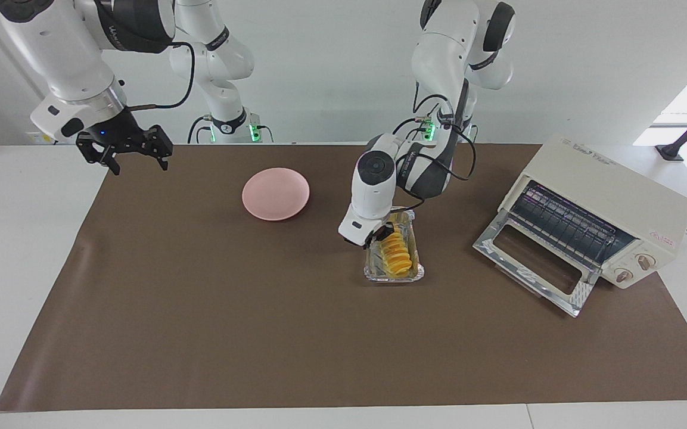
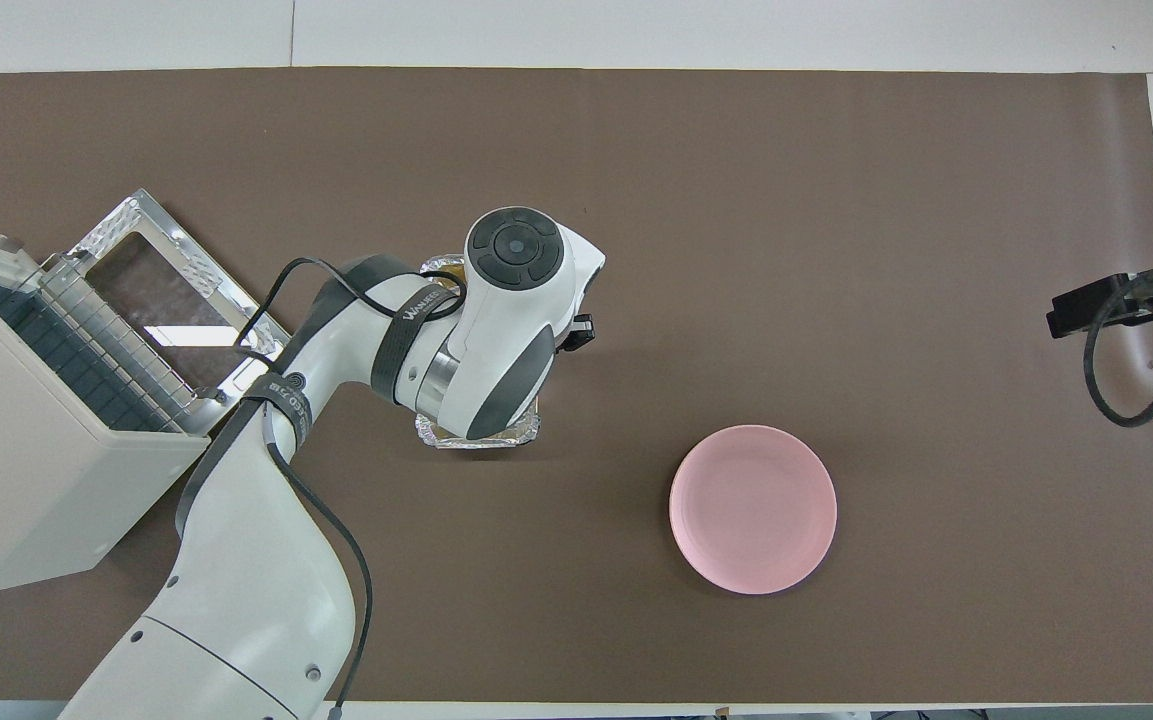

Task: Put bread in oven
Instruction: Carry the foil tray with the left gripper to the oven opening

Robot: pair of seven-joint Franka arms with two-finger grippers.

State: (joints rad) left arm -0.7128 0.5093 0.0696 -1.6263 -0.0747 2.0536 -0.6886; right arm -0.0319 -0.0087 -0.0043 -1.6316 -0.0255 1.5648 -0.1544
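Near the table's middle, the bread [image 1: 395, 250] lies in a crinkled foil tray [image 1: 373, 273], beside the open oven [image 1: 602, 205]; the left tool [image 1: 381, 234] is down at the tray's long side, toward the pink plate, though whether it grips cannot be told. A clean lift should pinch the tray's rim, taking the tray along with the bread. Over the table's right-arm end, the right tool [image 1: 139, 156] waits, spread and empty.

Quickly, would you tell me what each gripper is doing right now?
Left gripper: down at the long side of the bread's foil tray; grip cannot be told.
Right gripper: open, empty, waiting.
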